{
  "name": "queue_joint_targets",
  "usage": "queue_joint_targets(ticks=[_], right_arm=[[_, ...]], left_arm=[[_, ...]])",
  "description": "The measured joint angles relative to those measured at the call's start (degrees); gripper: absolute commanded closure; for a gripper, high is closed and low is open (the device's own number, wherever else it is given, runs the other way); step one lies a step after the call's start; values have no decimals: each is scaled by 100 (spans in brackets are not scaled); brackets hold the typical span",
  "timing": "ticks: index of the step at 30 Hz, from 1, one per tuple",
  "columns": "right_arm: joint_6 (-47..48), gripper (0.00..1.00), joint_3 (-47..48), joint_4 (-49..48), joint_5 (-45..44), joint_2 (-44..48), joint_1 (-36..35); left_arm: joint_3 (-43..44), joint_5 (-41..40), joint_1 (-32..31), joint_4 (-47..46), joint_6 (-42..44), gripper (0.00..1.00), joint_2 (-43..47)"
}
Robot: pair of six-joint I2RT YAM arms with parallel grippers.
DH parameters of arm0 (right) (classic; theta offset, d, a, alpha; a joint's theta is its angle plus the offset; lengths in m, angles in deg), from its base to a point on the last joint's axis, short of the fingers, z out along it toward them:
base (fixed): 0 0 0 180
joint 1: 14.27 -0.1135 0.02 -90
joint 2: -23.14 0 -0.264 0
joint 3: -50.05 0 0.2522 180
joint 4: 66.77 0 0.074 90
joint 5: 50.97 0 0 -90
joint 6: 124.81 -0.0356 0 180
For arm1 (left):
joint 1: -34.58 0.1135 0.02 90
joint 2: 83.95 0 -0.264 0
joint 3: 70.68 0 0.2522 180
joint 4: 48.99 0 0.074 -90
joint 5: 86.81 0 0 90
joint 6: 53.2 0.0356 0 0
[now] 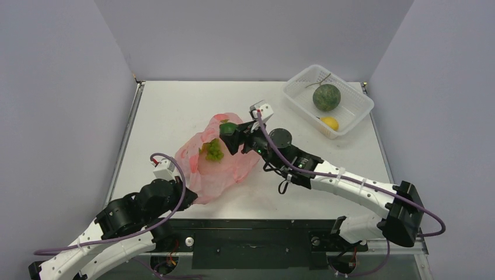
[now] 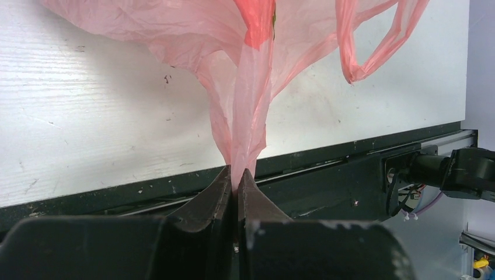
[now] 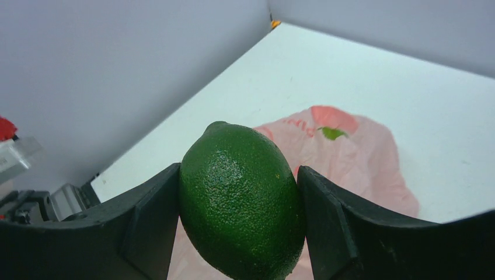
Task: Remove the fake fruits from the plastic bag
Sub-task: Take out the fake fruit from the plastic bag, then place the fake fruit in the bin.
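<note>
The pink plastic bag (image 1: 213, 166) lies crumpled at the table's middle, with a light-green leafy piece (image 1: 214, 150) showing at its opening. My right gripper (image 1: 229, 135) is shut on the dark green oval fruit (image 3: 240, 201) and holds it above the bag's far side; the fruit also shows in the top view (image 1: 227, 128). My left gripper (image 2: 236, 175) is shut on a pinched fold of the bag (image 2: 245, 116) at its near corner, by the table's front edge. The grey-green melon (image 1: 326, 97) and yellow lemon (image 1: 330, 123) lie in the white basket (image 1: 359, 96).
The white perforated basket stands at the back right of the table. A loose bag handle loop (image 2: 373, 52) hangs to the right in the left wrist view. The black front rail (image 2: 327, 175) runs along the table's near edge. Grey walls enclose three sides.
</note>
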Motion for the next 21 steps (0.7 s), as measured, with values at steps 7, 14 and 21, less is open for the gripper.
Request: queue_joint_targets(ticks=[7, 14, 21], right_arm=[[35, 100, 2, -13, -439, 549, 546], [109, 100, 9, 363, -1672, 557, 1582], [-210, 100, 101, 660, -2437, 20, 3289]], left_arm=[[0, 44, 0, -92, 61, 100, 0], [0, 70, 0, -109, 63, 100, 2], [0, 59, 0, -107, 59, 100, 39]])
